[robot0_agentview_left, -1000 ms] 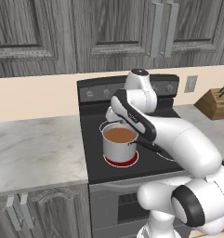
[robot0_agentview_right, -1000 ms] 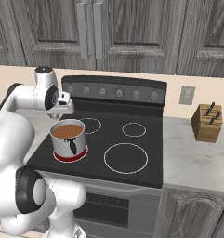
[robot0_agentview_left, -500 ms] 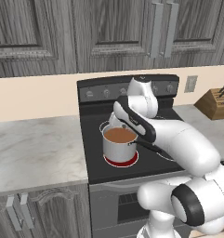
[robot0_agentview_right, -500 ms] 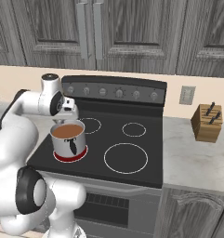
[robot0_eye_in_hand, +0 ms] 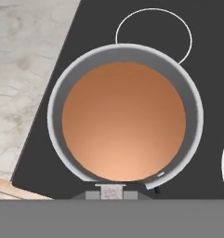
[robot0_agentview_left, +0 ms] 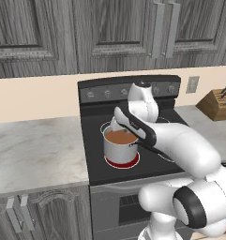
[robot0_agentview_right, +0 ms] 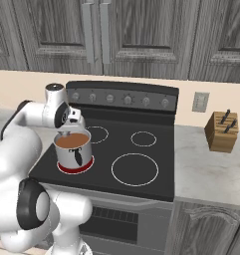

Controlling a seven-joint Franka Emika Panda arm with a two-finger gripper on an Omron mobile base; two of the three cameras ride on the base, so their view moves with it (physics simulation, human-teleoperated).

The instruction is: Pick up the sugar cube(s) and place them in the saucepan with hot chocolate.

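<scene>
One sugar cube (robot0_eye_in_hand: 112, 191) pinched in pincer (robot0_eye_in_hand: 112, 192) — above saucepan (robot0_eye_in_hand: 125, 113) rim

The arm (robot0_agentview_left: 180, 140) was glossy white, built of thick rounded links with smooth bulging shells, and its joints were marked by dark charcoal rings and a round dark cap low at the shoulder (robot0_agentview_left: 189, 212). A black band ran along the underside of the forearm (robot0_agentview_left: 138, 127), and the wrist (robot0_agentview_right: 56, 102) ended in a white cylinder with a grey top and a dark circular face on its side. The gripper (robot0_eye_in_hand: 112, 191) showed a grey body with small dark tips.
</scene>
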